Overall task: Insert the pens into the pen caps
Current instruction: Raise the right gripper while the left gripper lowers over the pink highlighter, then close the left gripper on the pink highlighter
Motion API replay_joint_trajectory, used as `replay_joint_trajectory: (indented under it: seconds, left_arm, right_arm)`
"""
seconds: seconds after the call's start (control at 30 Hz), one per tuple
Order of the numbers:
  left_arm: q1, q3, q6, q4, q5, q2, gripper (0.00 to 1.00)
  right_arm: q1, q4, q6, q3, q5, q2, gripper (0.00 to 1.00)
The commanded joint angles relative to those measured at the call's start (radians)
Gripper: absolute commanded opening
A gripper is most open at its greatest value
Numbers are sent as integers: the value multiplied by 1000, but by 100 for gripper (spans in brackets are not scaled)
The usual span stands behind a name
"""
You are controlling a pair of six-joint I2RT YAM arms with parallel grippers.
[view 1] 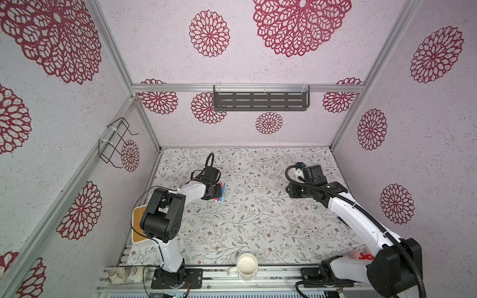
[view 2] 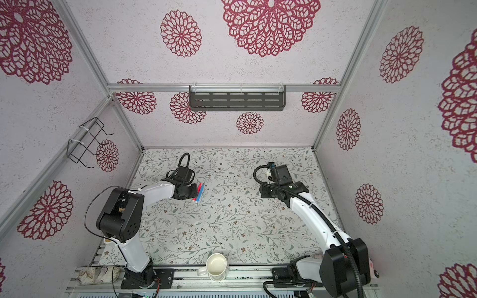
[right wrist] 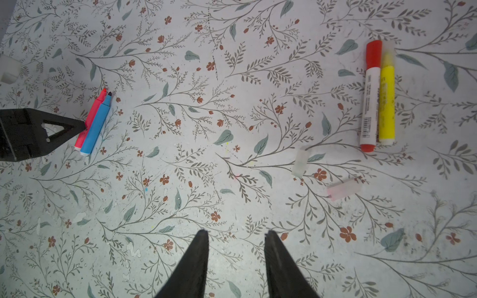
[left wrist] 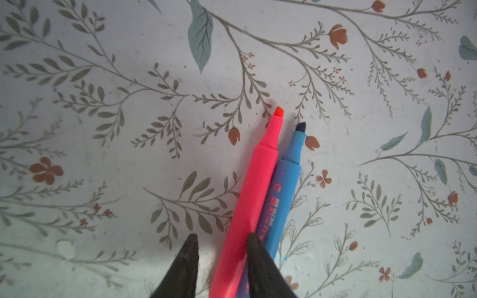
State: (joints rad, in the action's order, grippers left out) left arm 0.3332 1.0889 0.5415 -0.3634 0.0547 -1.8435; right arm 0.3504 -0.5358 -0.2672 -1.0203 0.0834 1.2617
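Black left gripper point(left wrist: 222, 236), jaws standing apart, is straddling the pink pen point(left wrist: 247, 196).
Blue pen point(view 1: 222, 194) is touching it at three o'clock in a top view; right gripper point(right wrist: 236, 232) is hovering agape, empty; two clear pen caps point(right wrist: 300, 162) are lying loose.

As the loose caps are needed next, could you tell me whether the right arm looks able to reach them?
Probably yes: the right gripper hovers open over bare mat, and both clear caps lie in the open, nothing covering them.
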Motion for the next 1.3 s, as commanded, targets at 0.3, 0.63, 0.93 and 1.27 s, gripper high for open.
replay_joint_trajectory:
  seconds: [0.3, 0.63, 0.93, 1.27]
  left_arm:
    - [44, 64, -25, -46, 12, -63, 34]
    - [50, 75, -31, -77, 34, -86, 30]
    - [49, 75, -48, -95, 56, -111, 23]
    - [50, 43, -68, -55, 39, -62, 13]
  right_arm:
    - [-7, 8, -18, 13, -10, -53, 40]
    - [-11, 7, -19, 19, -13, -73, 40]
    - [-13, 6, -25, 19, -10, -86, 40]
    - [-13, 7, -35, 22, 3, -93, 40]
